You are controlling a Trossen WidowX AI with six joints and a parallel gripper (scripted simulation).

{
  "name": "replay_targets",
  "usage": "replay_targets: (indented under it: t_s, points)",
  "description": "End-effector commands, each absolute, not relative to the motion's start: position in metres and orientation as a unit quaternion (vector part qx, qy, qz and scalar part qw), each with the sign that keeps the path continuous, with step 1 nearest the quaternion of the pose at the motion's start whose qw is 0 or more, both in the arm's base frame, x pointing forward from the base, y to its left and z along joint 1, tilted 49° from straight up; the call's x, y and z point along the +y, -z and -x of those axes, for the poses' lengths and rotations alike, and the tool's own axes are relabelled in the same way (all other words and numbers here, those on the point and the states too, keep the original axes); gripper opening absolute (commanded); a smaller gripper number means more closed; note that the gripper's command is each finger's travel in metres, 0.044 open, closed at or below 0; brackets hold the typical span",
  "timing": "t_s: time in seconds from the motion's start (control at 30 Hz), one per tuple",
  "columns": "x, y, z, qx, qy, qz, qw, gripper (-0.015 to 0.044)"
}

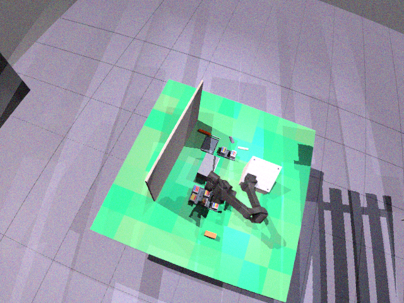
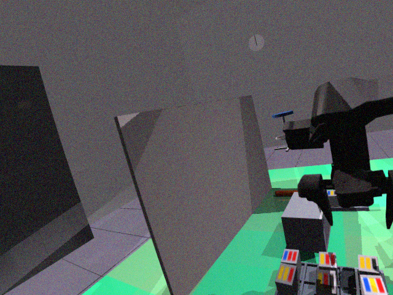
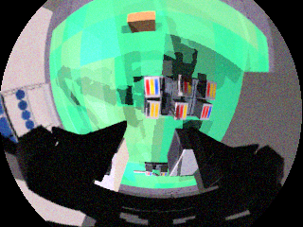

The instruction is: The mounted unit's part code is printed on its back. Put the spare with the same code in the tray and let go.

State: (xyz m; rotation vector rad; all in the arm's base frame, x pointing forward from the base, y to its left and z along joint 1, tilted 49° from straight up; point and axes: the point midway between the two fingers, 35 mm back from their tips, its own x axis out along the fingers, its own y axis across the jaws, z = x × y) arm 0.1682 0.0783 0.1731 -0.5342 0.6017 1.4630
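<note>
The dark end effector (image 2: 357,209) hangs released, its fingers (image 2: 326,209) spread wide with nothing between them, above the patchwork green tabletop (image 1: 261,257). It sits over the near edge of the plain grey box-shaped mounted unit (image 2: 303,227), just short of the dark rack of spares with red, yellow and blue striped labels (image 1: 204,197). The spares rest in their rack. The shallow dark grey tray (image 1: 209,143) lies farther along beside the tall grey upright panel (image 1: 176,143), well apart from the rack.
</note>
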Motion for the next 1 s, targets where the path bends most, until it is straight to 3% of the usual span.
replay_targets:
  t_s: [0.0, 0.13, 0.97]
  points:
    - [0.083, -0.169, -0.164, 0.26, -0.653, 0.243, 0.669, 0.0387]
    - [0.1, -0.15, -0.162, 0.259, -0.653, 0.243, 0.669, 0.03]
    - [0.123, -0.124, -0.164, 0.262, -0.652, 0.247, 0.667, 0.03]
